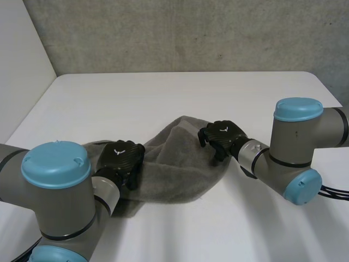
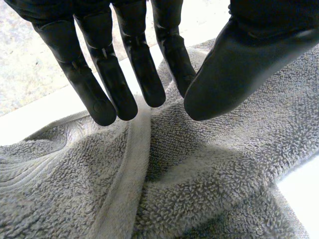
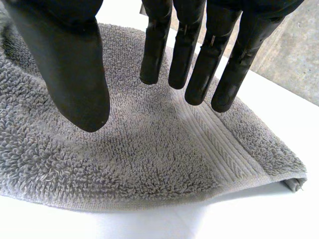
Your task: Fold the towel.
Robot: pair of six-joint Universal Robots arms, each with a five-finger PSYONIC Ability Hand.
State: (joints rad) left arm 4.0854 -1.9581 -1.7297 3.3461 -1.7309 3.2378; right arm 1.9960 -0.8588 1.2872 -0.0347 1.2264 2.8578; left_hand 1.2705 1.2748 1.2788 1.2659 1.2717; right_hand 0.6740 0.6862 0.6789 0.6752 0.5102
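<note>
Lying bunched on the white table (image 1: 163,93), the grey towel (image 1: 169,177) runs its long axis slantwise, from a near-left end to a far-right end, so each end has its own hand nearest. The left robot hand (image 1: 121,161) is over the near-left end, its fingers (image 2: 107,79) straight, the thumb spread and nothing held. The cloth and its hem band (image 2: 124,184) lie directly under the fingertips. The right robot hand (image 1: 223,136) hovers over the far-right end, its fingers (image 3: 199,64) likewise straight and empty. The woven band (image 3: 219,149) and a corner (image 3: 298,182) lie just beyond them. I judge each hand must close downward on its own end.
</note>
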